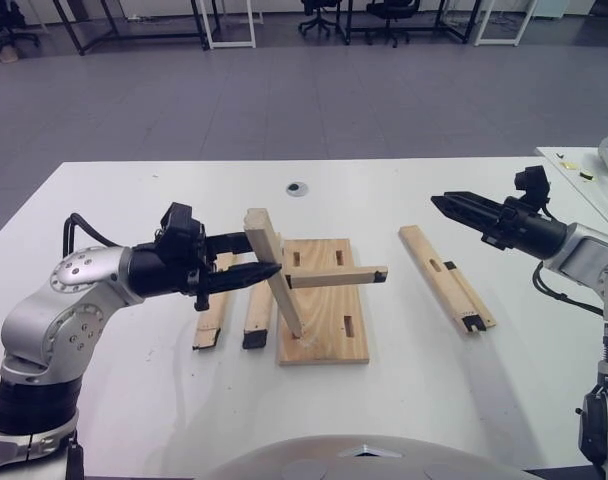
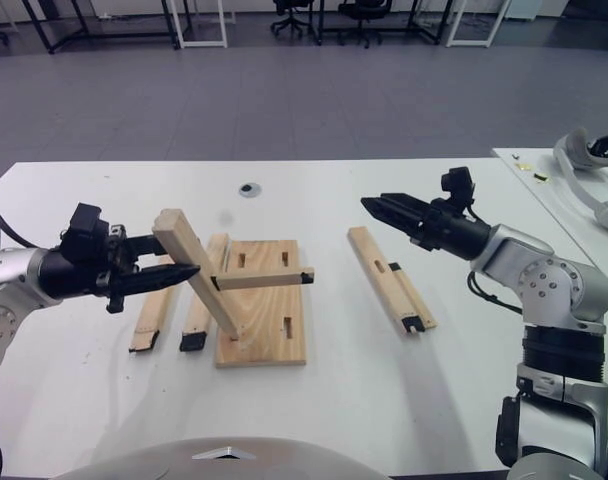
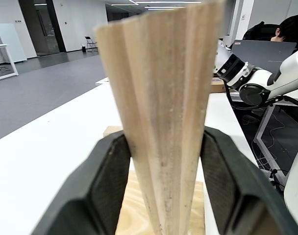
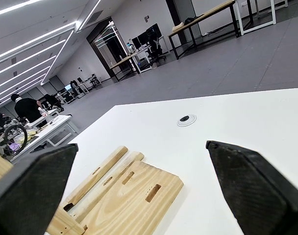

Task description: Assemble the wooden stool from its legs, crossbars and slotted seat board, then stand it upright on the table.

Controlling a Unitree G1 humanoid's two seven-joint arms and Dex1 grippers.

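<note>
Seating of the leg [image 1: 281, 283] in the seat board [image 1: 329, 342] is unclear; the left gripper [image 1: 260, 254] pinches its pale, square-cut wood. Jaws of the right gripper [image 2: 376, 207] stand spread.

The white table [image 1: 134, 200] carries the slotted seat board [image 1: 329, 345], flat near the centre. The left pair of bars [image 1: 257, 320] lies just beside the board. The right pair of bars [image 1: 446, 280] lies toward the right edge. A round grommet [image 1: 298, 188] sits near the far edge.
</note>
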